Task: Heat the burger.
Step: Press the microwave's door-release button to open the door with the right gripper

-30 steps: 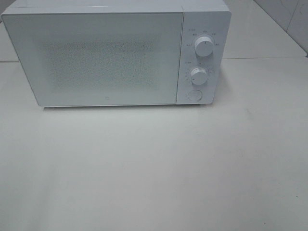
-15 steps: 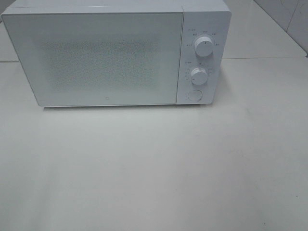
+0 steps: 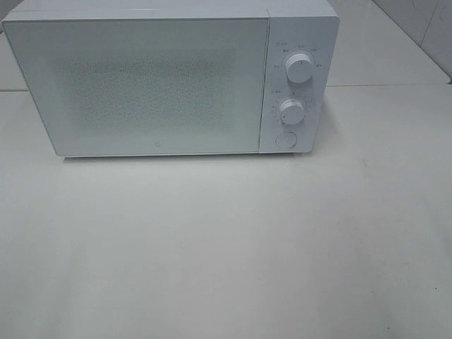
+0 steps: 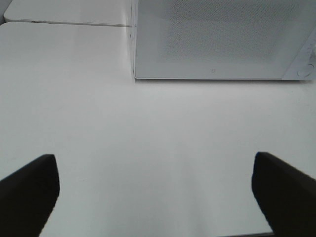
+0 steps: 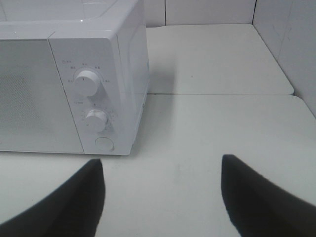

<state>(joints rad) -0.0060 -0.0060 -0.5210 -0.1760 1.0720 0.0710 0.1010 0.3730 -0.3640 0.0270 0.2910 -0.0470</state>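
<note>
The white microwave (image 3: 169,78) stood at the twelve o'clock end of the pale tabletop (image 3: 226,247) in the high view, its speckled door (image 3: 141,85) shut flush; the control panel sat at three o'clock of the door, with the upper knob (image 3: 299,68), the lower knob (image 3: 291,111) and the round button (image 3: 284,139) stacked from twelve down to six; that front faced the arms, probably so the door and dials could be reached straight on. The left hand (image 4: 153,163) hung low over bare tabletop with its dark fingers (image 4: 29,192) spread wide and nothing between them, facing the door's lower edge; the right hand (image 5: 160,163) was likewise spread and empty, facing the corner that carried the knobs; neither hand appeared in the high view, so both were judged to be drawn back toward six o'clock, each parked opposite the part it would most likely work. The burger showed in none of the views; it lay neither on the visible tabletop nor in either hand, and nothing could be made out through the frosted door, so whether it sat inside could not be told; its place relative to either hand therefore could not be given, beyond that it was not within their grasp.
</note>
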